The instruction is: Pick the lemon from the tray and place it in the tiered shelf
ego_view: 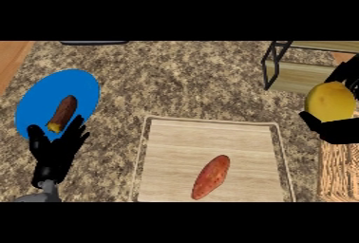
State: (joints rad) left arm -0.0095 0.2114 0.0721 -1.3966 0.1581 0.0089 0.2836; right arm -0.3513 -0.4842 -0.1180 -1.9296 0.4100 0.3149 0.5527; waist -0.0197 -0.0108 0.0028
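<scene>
At the right edge of the frame, the right robot hand [335, 130] is curling its black fingers around the lemon [329, 101], holding it lifted just below and in front of the tiered shelf [308, 66], whose dark frame and pale wooden boards are showing in the upper right corner. The lemon is sitting well clear of the tray [210, 137], which is lying on the speckled bench [189, 80] in the lower middle of the frame. A reddish sweet potato [211, 176] is lying tilted on the tray's wooden surface, toward its lower half. At the left of the frame a blue plate [49, 97] is carrying a dark brown elongated item with a yellowish end [62, 114]. The left robot hand [56, 152] is showing at the lower left, open with its fingers pointing up, overlapping the plate's lower edge and holding nothing.
</scene>
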